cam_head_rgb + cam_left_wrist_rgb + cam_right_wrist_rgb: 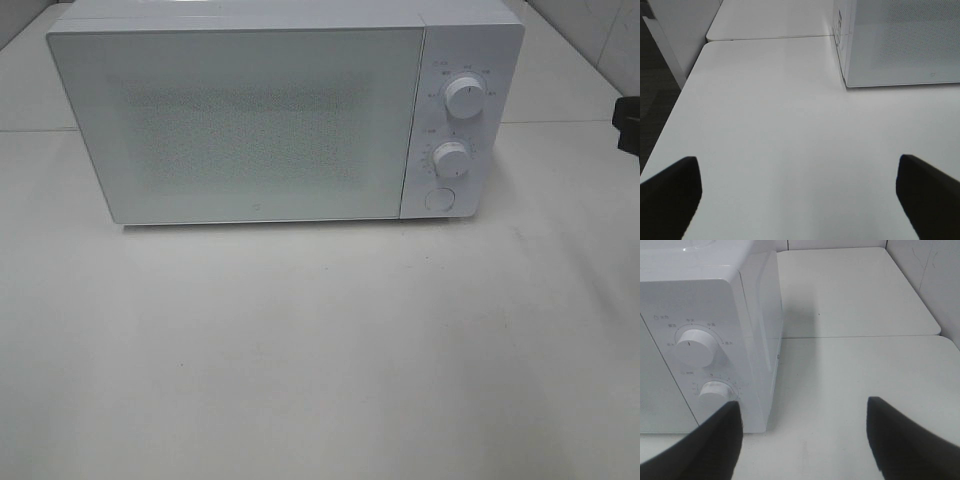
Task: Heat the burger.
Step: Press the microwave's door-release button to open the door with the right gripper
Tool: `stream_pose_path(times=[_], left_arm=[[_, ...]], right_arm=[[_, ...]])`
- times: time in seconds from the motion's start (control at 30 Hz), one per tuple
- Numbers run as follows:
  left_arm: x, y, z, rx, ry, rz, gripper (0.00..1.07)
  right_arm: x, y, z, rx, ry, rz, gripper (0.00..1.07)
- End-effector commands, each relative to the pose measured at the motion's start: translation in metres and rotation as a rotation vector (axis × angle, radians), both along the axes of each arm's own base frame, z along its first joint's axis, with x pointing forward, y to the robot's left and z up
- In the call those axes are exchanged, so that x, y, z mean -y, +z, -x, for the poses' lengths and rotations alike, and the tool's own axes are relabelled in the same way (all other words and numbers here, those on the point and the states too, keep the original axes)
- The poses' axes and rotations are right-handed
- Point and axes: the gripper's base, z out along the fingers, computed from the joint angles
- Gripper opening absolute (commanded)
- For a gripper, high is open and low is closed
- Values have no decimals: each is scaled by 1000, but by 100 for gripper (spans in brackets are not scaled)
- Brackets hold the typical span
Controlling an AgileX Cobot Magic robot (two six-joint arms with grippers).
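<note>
The burger shows in no view. A white microwave (240,120) stands at the back of the table with its door shut, and its frosted window reveals nothing inside. My left gripper (797,200) is open over bare table, off the microwave's left front corner (846,82). My right gripper (805,440) is open too, hanging by the microwave's right side, well to the right of the knobs. Nothing sits between either pair of fingers.
The microwave's panel carries an upper knob (465,97), a lower knob (451,159) and a round button (438,199). The white table (320,350) ends in an edge on the left (670,125). A dark part of an arm (628,122) shows at the right edge. Walls stand behind.
</note>
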Motion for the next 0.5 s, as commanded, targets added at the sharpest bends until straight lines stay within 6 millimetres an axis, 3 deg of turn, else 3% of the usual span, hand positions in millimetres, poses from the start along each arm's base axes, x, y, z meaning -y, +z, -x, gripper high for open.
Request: stream_pose_path(times=[0.03, 0.5], left_arm=[[0, 1, 2, 30, 4, 2, 98], [0, 1, 2, 30, 4, 2, 98]], right_arm=[[-11, -1, -2, 22, 52, -7, 68], [-63, -34, -19, -44, 200, -73, 68]])
